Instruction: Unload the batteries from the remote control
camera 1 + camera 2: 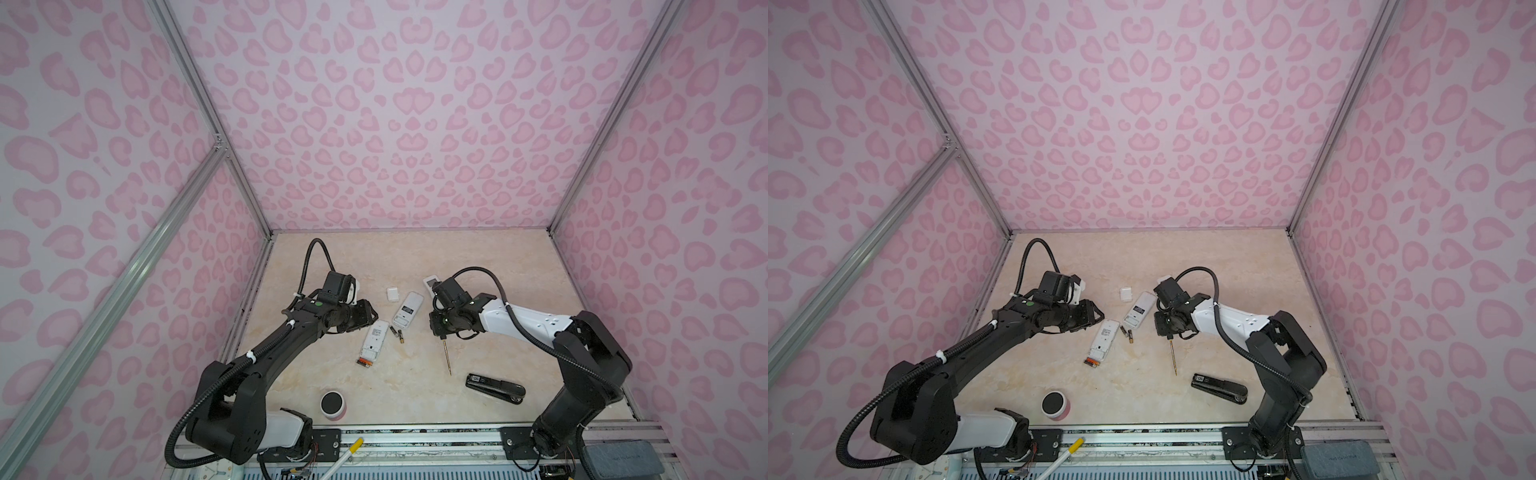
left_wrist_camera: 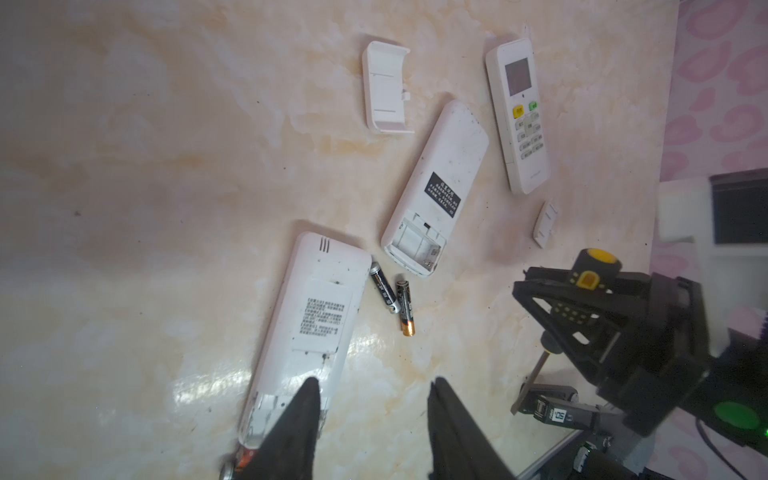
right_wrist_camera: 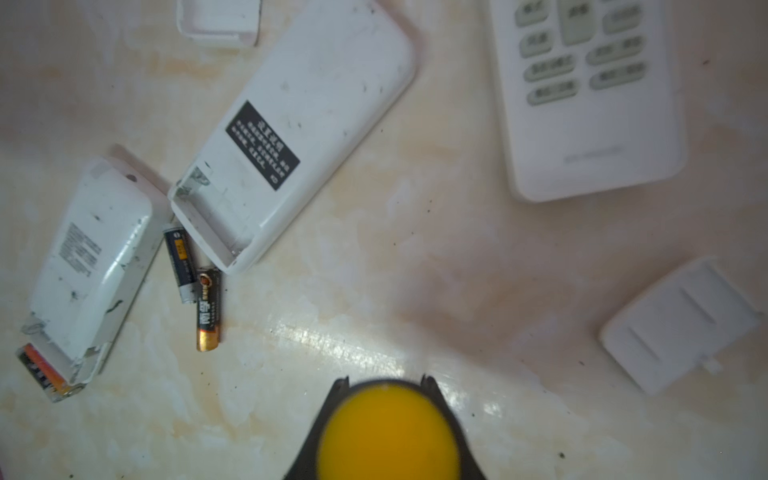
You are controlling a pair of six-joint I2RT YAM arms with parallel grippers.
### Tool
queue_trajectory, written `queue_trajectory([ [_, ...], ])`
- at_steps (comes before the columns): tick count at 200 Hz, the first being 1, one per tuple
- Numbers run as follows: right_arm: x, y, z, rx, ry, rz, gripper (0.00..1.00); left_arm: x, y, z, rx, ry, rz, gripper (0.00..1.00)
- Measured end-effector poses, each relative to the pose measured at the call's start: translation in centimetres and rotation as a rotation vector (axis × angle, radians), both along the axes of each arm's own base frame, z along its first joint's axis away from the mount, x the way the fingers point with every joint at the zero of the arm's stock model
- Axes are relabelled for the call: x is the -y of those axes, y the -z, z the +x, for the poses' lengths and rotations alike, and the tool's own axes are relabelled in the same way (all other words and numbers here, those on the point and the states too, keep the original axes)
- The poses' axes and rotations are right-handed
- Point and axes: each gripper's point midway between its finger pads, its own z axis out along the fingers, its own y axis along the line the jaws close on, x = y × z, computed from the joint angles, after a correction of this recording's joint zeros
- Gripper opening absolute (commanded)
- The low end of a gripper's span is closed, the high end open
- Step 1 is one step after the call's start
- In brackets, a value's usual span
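The batteries (image 3: 209, 309), two already out, lie on the table (image 1: 498, 270) between the left remote (image 2: 320, 316) and the emptied middle remote (image 2: 436, 187), while a third battery (image 3: 39, 370) pokes from the left remote's near end beneath the left gripper (image 2: 374, 386), its jaws parted and empty, presumably to take it next, and the right gripper (image 3: 385, 380) clenches the screwdriver (image 1: 447, 357), likely for prying.

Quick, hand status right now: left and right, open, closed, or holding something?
Left hand: open, holding nothing.
Right hand: closed on the screwdriver.
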Motion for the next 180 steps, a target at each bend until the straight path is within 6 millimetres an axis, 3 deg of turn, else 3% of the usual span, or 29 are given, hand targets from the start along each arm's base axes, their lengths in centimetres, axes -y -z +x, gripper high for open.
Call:
queue_trajectory([
  [55, -2.0, 2.4, -0.7, -0.047, -0.029, -0.073, 0.49, -0.2, 0.7, -0.5, -0.004, -0.002, 0.014, 0.46],
  [84, -2.1, 2.0, -0.8, -0.047, -0.024, -0.066, 0.55, -0.5, 0.8, -1.0, -0.001, -0.008, 0.022, 0.46],
  [103, -1.7, 0.6, -0.4, -0.027, -0.013, -0.067, 0.57, -0.5, 0.6, -1.0, 0.005, -0.009, 0.02, 0.46],
  [123, -1.4, -1.9, 1.1, 0.024, -0.001, -0.043, 0.6, -0.7, 0.4, -0.8, 0.017, -0.015, 0.026, 0.48],
  [142, 0.2, -3.5, 3.3, 0.066, 0.032, -0.061, 0.67, -0.5, -0.2, -0.4, 0.033, -0.014, 0.023, 0.49],
  [180, 3.0, -3.2, 7.5, 0.084, 0.062, -0.137, 0.77, -0.2, -0.6, 0.5, 0.047, 0.002, 0.029, 0.5],
])
